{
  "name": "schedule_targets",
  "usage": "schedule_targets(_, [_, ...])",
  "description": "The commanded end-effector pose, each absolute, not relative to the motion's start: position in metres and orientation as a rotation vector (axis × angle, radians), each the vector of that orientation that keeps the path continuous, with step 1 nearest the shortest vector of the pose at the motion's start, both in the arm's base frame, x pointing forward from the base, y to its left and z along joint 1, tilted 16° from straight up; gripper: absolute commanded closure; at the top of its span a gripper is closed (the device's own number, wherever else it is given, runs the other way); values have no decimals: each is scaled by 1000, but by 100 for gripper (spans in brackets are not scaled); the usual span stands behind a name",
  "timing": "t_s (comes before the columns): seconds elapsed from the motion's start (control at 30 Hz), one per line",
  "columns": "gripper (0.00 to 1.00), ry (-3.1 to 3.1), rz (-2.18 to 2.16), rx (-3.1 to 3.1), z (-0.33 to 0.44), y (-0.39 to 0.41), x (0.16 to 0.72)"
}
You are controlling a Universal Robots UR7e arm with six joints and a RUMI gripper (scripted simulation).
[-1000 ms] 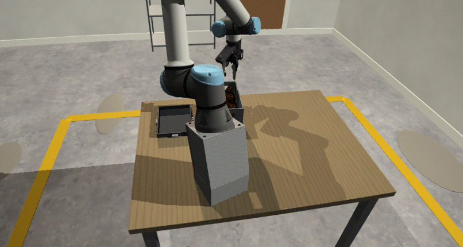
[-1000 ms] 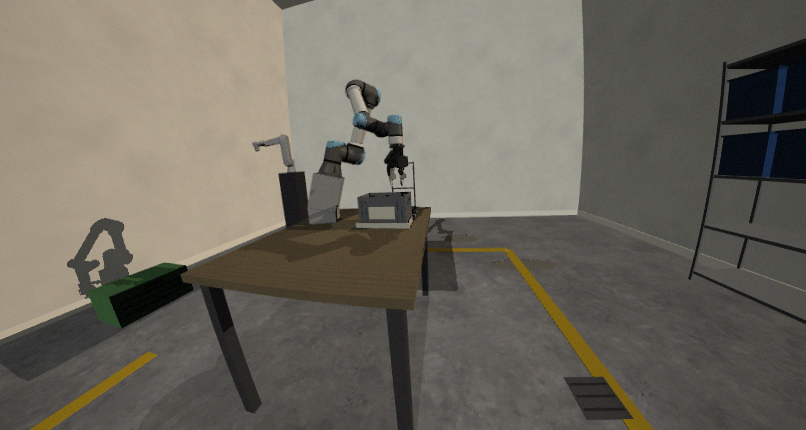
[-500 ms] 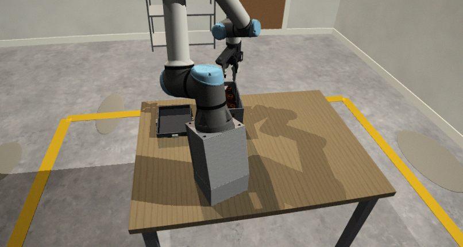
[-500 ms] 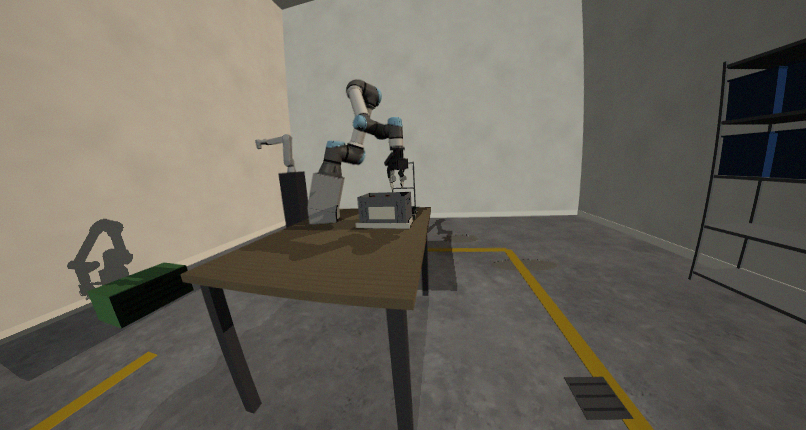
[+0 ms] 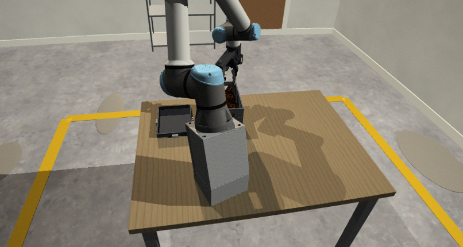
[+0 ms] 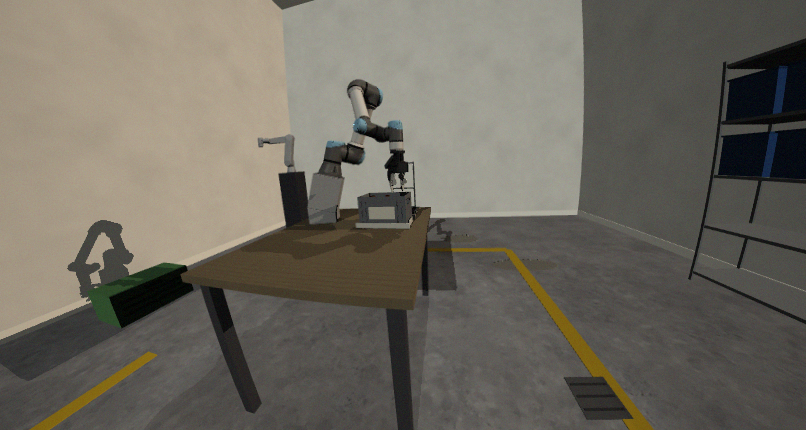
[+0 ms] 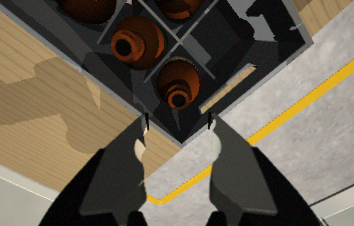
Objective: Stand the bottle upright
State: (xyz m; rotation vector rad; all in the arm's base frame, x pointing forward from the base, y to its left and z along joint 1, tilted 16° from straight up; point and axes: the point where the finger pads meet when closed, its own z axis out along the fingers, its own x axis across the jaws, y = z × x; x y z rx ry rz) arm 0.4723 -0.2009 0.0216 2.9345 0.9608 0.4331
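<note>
The dark crate [image 5: 235, 100] stands on the table's far edge, partly behind my arm. It also shows in the wrist view [image 7: 192, 55], with dividers between its cells. Brown bottles stand upright in it; I see the corner one [image 7: 178, 83], one beside it [image 7: 137, 42], and parts of two more at the top edge. My gripper [image 7: 178, 113] hangs just above the crate's far corner, close to the corner bottle, fingers apart with nothing between them. It also shows in the top view [image 5: 234, 74]. The empty dark tray [image 5: 174, 119] lies left of the crate.
My grey base pedestal [image 5: 218, 161] stands mid-table in front of the crate. The table edge runs right under the crate's far corner, with floor and a yellow line [image 7: 297, 107] beyond. A shelf rack [image 5: 181, 15] stands by the far wall.
</note>
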Motion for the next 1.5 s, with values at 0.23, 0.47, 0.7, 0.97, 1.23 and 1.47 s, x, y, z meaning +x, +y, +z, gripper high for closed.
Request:
schedule_targets(0.23, [62,960,434,2933,14,-201,475])
schedule_targets(0.47, [62,960,434,2933,11,-201,476])
schedule_targets(0.7, [62,960,434,2933,10,-201,476])
schedule_targets(0.97, [62,960,434,2933,10,-201,476])
schedule_targets(1.23, [62,960,434,2933,10,-201,476])
schedule_targets(1.47, [62,960,434,2933,10,-201,476])
